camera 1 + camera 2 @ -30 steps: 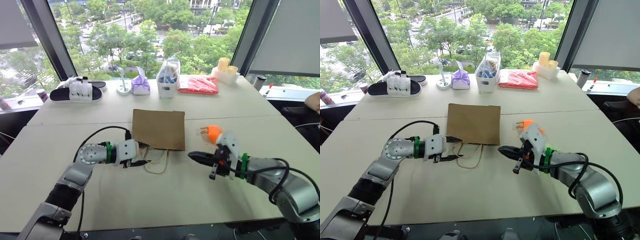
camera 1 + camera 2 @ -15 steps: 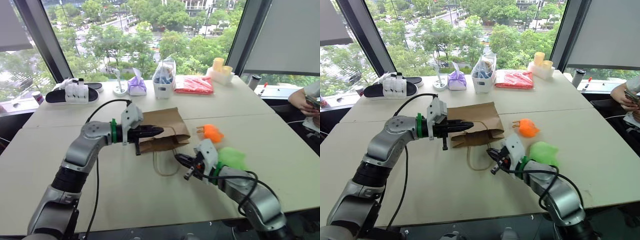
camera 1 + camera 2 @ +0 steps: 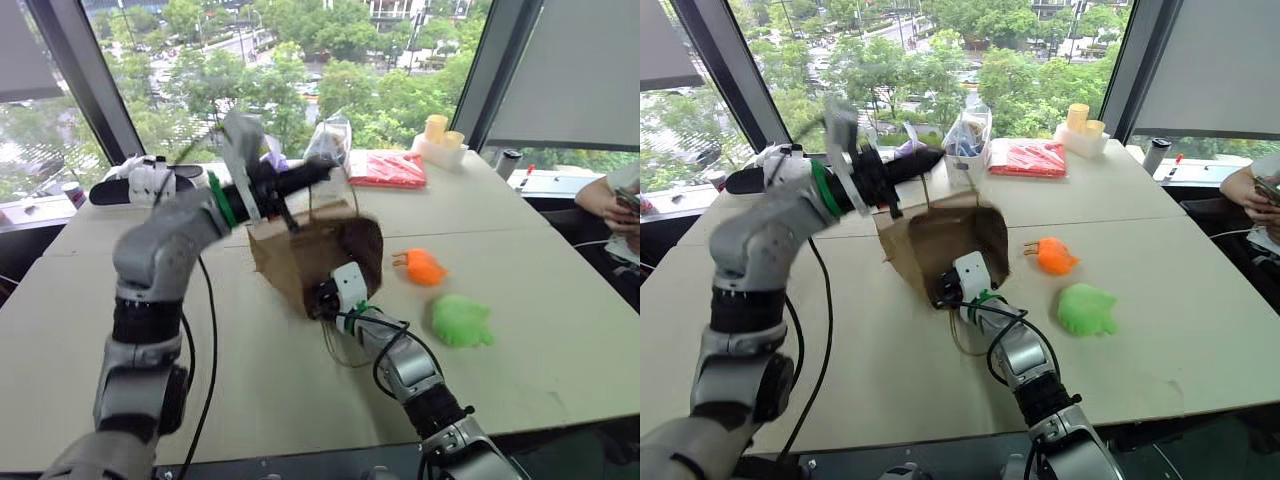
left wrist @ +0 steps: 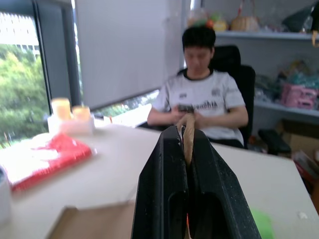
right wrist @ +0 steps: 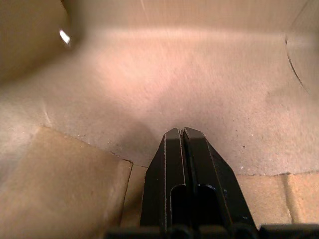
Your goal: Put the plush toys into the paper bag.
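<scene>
So the paper bag [image 3: 315, 250] is pulled open on the table now, left gripper [image 4: 188, 144] pinching its cord handle, and the right gripper [image 5: 183, 137], fingers pressed together, has poked inside its mouth. Two plush toys right of the bag: green one [image 3: 460, 320] nearer, orange one [image 3: 424, 267] farther.

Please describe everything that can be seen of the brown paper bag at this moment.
The paper bag is plain brown kraft paper with thin cord loop handles. It is lifted at its top and rests tilted on the pale table, mouth open toward the robot. The left claw is shut on the upper handle; the other handle droops onto the table. The right claw, shut and empty, reaches inside against the bag's inner wall.
</scene>
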{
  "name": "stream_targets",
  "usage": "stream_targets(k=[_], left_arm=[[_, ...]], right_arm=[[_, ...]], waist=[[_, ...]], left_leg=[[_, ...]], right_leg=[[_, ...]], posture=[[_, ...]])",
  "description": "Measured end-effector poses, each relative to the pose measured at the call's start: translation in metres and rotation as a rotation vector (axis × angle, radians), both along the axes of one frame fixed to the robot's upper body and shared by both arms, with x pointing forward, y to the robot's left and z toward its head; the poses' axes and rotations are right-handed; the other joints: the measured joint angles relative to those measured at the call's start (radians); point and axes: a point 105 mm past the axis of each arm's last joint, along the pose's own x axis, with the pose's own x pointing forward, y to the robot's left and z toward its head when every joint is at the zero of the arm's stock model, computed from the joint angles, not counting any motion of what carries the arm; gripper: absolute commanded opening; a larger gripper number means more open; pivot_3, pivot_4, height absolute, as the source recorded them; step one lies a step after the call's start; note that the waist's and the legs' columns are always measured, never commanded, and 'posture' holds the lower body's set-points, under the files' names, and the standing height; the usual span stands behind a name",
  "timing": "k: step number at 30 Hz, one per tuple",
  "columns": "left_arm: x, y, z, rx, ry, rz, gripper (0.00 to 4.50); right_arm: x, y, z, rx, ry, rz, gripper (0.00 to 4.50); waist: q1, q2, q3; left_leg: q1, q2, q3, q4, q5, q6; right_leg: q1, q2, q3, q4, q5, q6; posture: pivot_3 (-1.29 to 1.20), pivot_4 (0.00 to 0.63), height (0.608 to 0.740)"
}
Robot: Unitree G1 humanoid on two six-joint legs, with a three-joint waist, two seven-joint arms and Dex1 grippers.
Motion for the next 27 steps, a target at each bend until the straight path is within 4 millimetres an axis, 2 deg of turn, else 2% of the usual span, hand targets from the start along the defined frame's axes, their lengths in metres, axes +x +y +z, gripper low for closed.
stream_targets(k=[2, 6, 9, 11, 13, 15, 17, 20, 22, 24, 27], left_arm=[[0.004, 0.007, 0.006, -0.038, 0.015, 0.023, 0.04], [0.000, 0.007, 0.001, -0.032, 0.026, 0.003, 0.04], [-0.006, 0.004, -0.031, 0.015, 0.063, -0.016, 0.04], [-0.002, 0.002, -0.074, 0.057, 0.136, 0.012, 0.04], [0.002, -0.001, -0.102, 0.083, 0.181, 0.038, 0.04], [0.002, -0.002, -0.109, 0.088, 0.172, 0.049, 0.04], [0.002, -0.001, -0.106, 0.081, 0.145, 0.052, 0.04], [0.001, -0.001, -0.103, 0.072, 0.136, 0.048, 0.00], [-0.001, -0.002, -0.102, 0.082, 0.125, 0.029, 0.00], [-0.001, 0.003, -0.100, 0.085, 0.118, 0.036, 0.00], [-0.002, -0.001, -0.097, 0.073, 0.112, 0.023, 0.00]], right_arm=[[0.000, 0.000, 0.001, -0.007, -0.011, 0.010, 0.00], [-0.001, -0.003, 0.001, -0.014, -0.013, 0.011, 0.00], [-0.004, -0.017, 0.003, -0.030, -0.002, -0.005, 0.00], [-0.011, -0.027, 0.022, -0.036, -0.030, 0.011, 0.00], [-0.023, -0.036, 0.052, -0.022, -0.067, 0.042, 0.00], [-0.045, -0.043, 0.077, -0.049, -0.090, 0.112, 0.00], [-0.067, -0.061, 0.088, -0.098, -0.065, 0.135, 0.00], [-0.084, -0.077, 0.094, -0.112, -0.016, 0.131, 0.69], [-0.102, -0.104, 0.089, -0.201, 0.059, 0.118, 1.74], [-0.107, -0.130, 0.089, -0.242, 0.096, 0.038, 2.66], [-0.109, -0.152, 0.080, -0.306, 0.145, -0.045, 4.16]], waist=[[-0.012, 0.000, 0.000], [-0.019, 0.000, 0.000], [-0.019, 0.001, 0.000], [-0.017, 0.000, 0.000], [-0.013, 0.000, 0.000], [-0.006, 0.000, 0.000], [0.010, 0.000, 0.000], [0.014, 0.000, 0.000], [0.020, 0.000, 0.000], [0.018, 0.000, 0.000], [0.013, -0.001, 0.000]], left_leg=[[0.000, 0.000, 0.000, 0.000, 0.000, 0.000], [0.000, 0.000, 0.000, 0.000, 0.000, 0.000], [0.000, 0.000, 0.000, -0.001, 0.000, 0.000], [-0.001, 0.000, 0.000, 0.000, 0.000, 0.000], [-0.003, 0.000, -0.001, 0.000, 0.000, -0.001], [-0.004, 0.000, -0.001, 0.001, 0.000, 0.000], [-0.004, 0.000, -0.001, 0.001, 0.000, 0.000], [-0.004, 0.000, 0.000, 0.001, 0.000, 0.000], [-0.004, 0.000, 0.000, 0.002, 0.000, 0.001], [-0.004, 0.000, 0.000, 0.002, -0.001, 0.001], [-0.003, 0.000, 0.002, 0.002, -0.001, 0.001]], right_leg=[[0.000, 0.000, 0.000, 0.000, 0.000, 0.000], [0.000, 0.000, 0.000, 0.000, 0.000, 0.000], [0.000, 0.000, 0.001, 0.000, 0.000, 0.000], [-0.001, 0.000, 0.001, 0.000, 0.000, 0.000], [-0.003, 0.000, 0.001, 0.000, 0.000, -0.001], [-0.003, 0.000, 0.000, 0.000, 0.000, -0.001], [-0.002, 0.000, -0.001, -0.001, 0.000, -0.001], [-0.001, -0.001, 0.000, -0.002, 0.000, -0.001], [0.000, -0.001, -0.001, -0.002, 0.000, -0.001], [0.000, -0.001, -0.001, -0.003, 0.000, -0.001], [0.001, -0.001, -0.001, -0.002, 0.000, -0.001]], posture=[[0.00, 0.150, 0.740], [0.00, 0.150, 0.740], [0.00, 0.150, 0.740], [0.00, 0.150, 0.740], [0.00, 0.150, 0.740], [0.00, 0.150, 0.740], [0.00, 0.150, 0.740], [0.00, 0.150, 0.740], [0.00, 0.150, 0.740], [0.00, 0.150, 0.740], [0.00, 0.150, 0.740]])
